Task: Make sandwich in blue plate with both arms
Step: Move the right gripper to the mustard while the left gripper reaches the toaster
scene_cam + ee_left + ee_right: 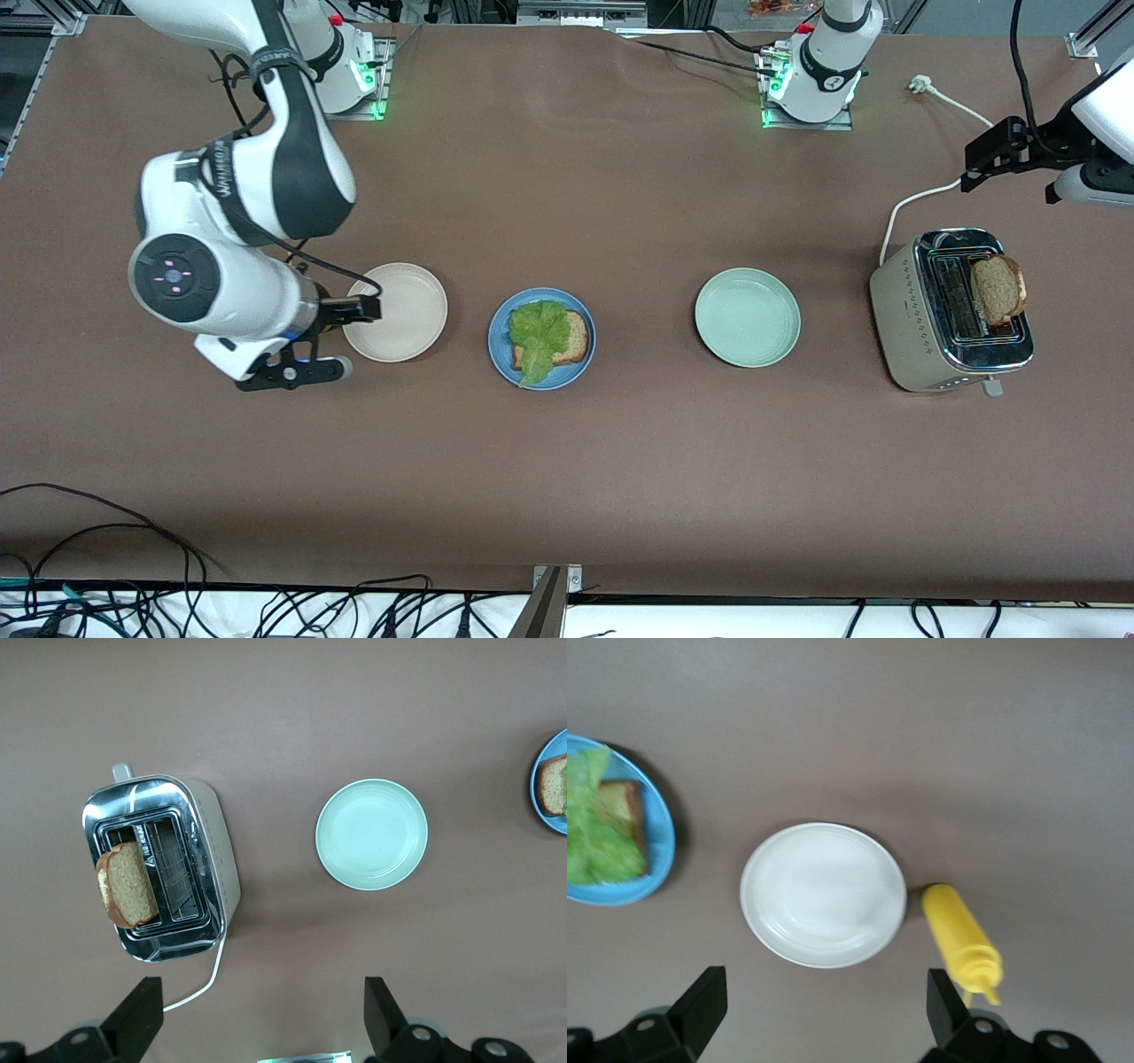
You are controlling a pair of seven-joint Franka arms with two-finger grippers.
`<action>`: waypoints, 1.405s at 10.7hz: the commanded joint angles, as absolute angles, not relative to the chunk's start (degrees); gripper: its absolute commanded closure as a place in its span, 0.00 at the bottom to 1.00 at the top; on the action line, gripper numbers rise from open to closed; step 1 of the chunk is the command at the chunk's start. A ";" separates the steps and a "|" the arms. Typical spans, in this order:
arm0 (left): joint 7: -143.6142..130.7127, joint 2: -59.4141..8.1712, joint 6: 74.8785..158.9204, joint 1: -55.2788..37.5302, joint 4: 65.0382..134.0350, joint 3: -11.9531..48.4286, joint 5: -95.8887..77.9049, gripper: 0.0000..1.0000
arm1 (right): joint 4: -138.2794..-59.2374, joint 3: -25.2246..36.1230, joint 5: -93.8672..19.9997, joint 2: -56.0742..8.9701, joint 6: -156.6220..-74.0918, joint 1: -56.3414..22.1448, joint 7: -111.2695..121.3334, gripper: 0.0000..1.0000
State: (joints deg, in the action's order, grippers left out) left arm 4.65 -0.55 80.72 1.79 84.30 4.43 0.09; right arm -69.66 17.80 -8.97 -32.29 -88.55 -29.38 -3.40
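- Front view: the blue plate (499,353) holds one bread slice (576,338) under lettuce (537,334); the second slice (998,288) stands in the toaster (926,347), seemingly next to be fetched.
- Left wrist view: left gripper (257,1019) open, over the table beside the toaster; pale green plate (372,835) empty.
- Right wrist view: right gripper (824,1014) open (moving) by the empty white plate (823,894) and mustard bottle (962,941).

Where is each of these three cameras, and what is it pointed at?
Front view: high across the table, facing both arms; shows the blue plate with bread and lettuce, and the right gripper beside the white plate.
Left wrist view: on the left arm, looking down at the toaster and green plate; left gripper open.
Right wrist view: above the white plate and yellow bottle; gripper open.
Every view shows the blue plate.
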 commanded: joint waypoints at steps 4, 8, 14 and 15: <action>6.50 -0.26 81.90 7.01 86.65 4.66 1.76 0.02 | -101.92 19.34 -8.43 -13.19 -102.99 -20.94 21.74 0.00; 9.22 -0.44 90.59 7.21 94.99 0.46 2.29 0.02 | -109.32 19.25 -10.19 -11.52 -107.31 -12.32 41.89 0.00; 13.96 -0.79 105.62 7.21 107.56 -7.81 2.11 0.01 | -116.01 19.25 -27.84 -15.02 -114.70 -4.84 79.84 0.00; 14.15 -0.88 107.99 7.21 109.75 -9.48 2.11 0.02 | -116.02 19.25 -30.82 -16.33 -114.70 -3.96 84.76 0.00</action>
